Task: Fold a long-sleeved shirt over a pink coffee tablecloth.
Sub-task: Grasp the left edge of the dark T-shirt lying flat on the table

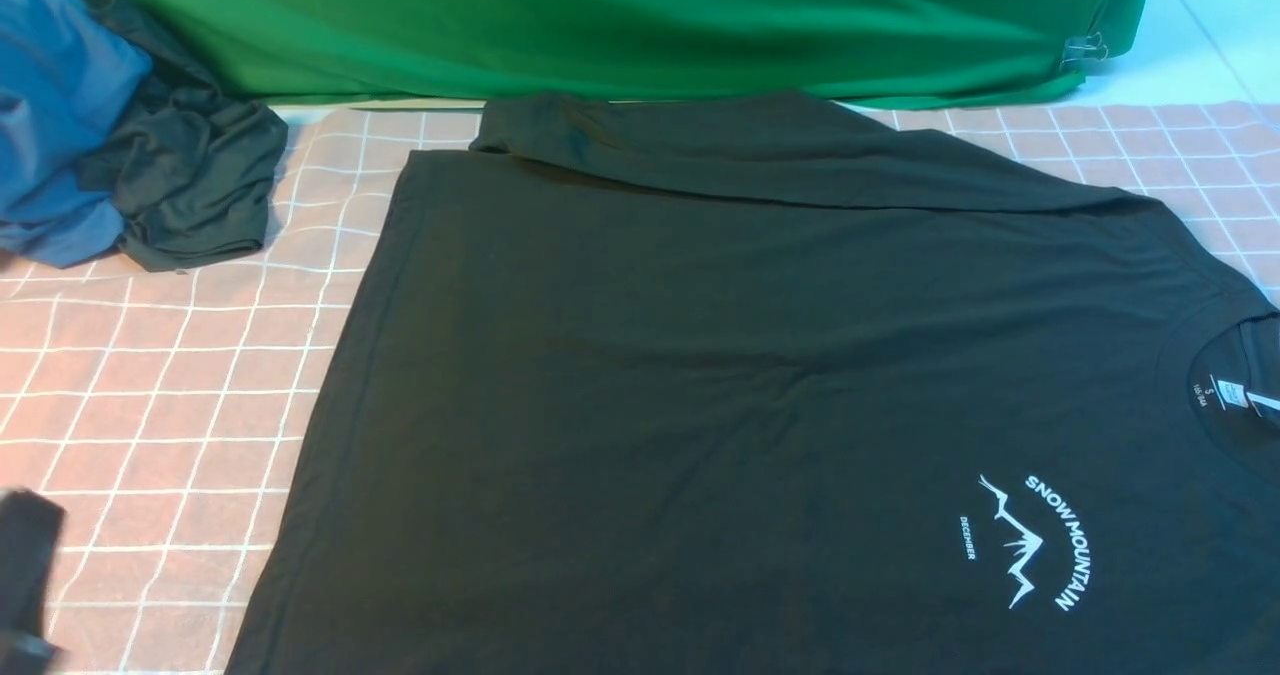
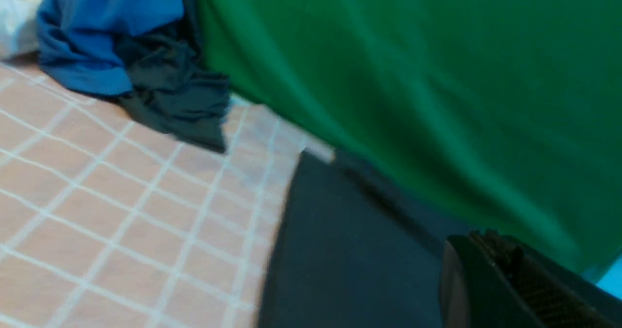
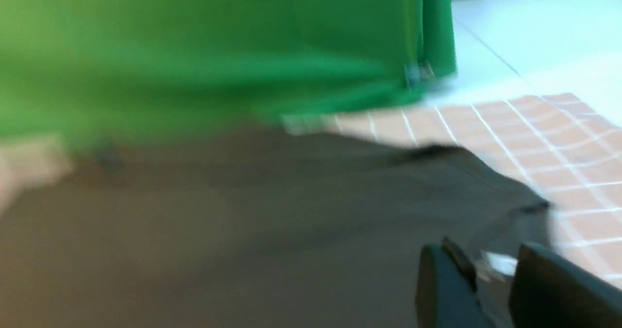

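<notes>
The black long-sleeved shirt (image 1: 720,375) lies spread flat on the pink coffee tablecloth (image 1: 150,395). Its neck and label (image 1: 1232,395) are at the right, and the white SNOW MOUNTAIN print (image 1: 1035,545) faces up. One sleeve (image 1: 760,145) is folded across the far edge. My left gripper (image 2: 486,250) is shut and empty, hovering near the shirt's hem (image 2: 340,250); a dark part of that arm (image 1: 25,575) shows at the near left corner. My right gripper (image 3: 491,262) stands open above the shirt (image 3: 243,231) near the collar, with the white label showing through the gap.
A crumpled blue garment (image 1: 60,115) and a smaller dark garment (image 1: 190,175) lie piled at the far left on the cloth. The green backdrop cloth (image 1: 620,25) hangs along the back, with a metal clip (image 1: 1085,50) at its right end.
</notes>
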